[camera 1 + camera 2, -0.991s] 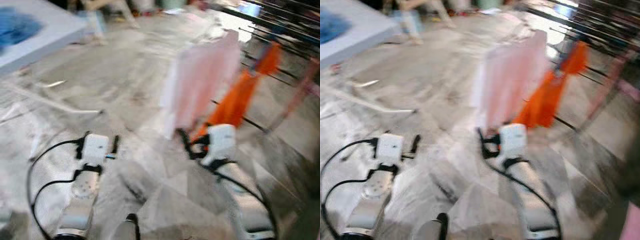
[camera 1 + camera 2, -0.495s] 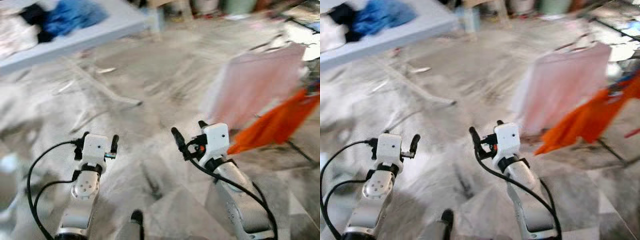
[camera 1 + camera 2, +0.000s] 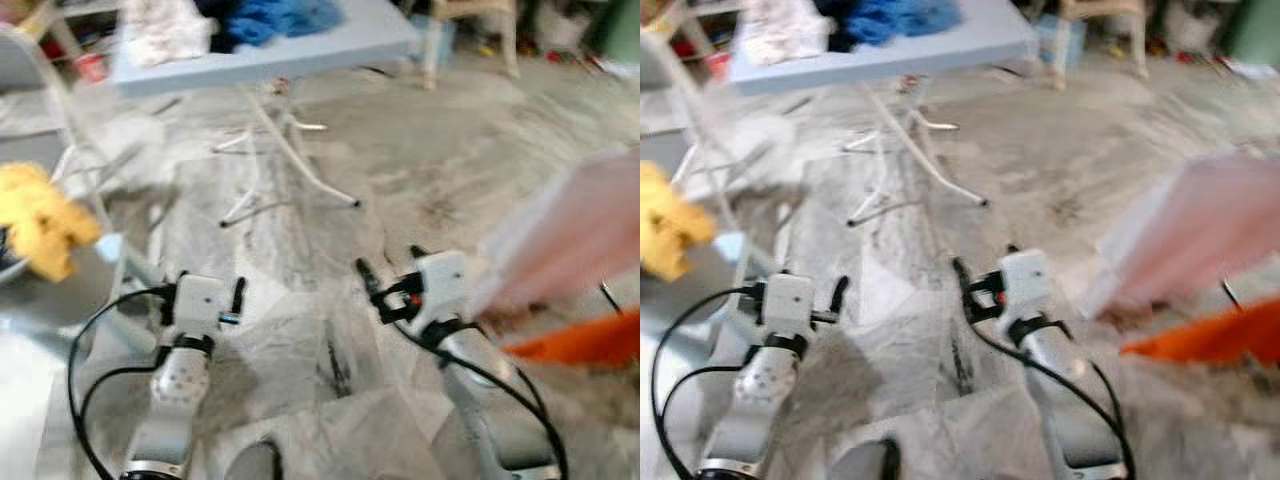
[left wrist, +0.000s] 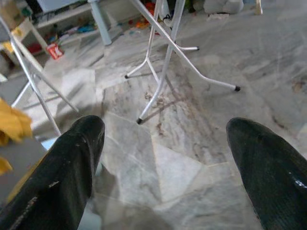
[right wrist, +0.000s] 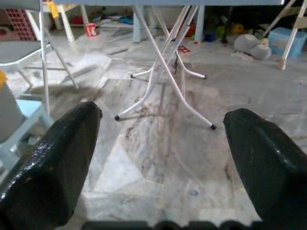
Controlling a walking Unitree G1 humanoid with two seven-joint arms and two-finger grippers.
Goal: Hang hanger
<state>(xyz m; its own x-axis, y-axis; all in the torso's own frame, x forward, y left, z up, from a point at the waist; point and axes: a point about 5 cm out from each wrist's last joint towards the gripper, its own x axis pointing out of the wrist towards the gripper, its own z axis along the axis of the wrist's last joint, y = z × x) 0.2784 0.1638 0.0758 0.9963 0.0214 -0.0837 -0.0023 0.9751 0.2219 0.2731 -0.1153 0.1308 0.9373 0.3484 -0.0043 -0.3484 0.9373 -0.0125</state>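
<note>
With the left gripper (image 3: 232, 297) and right gripper (image 3: 385, 282) both spread and empty, the hanger, likely light and stiff, is best pinched below its hook.

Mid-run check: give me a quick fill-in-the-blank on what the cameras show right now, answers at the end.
1. Both the left gripper and the right gripper have their fingers ____.
2. The folding table carries a ____ cloth beside the white one.
3. The table's legs are ____ in colour.

Answers: open; blue; white
</note>
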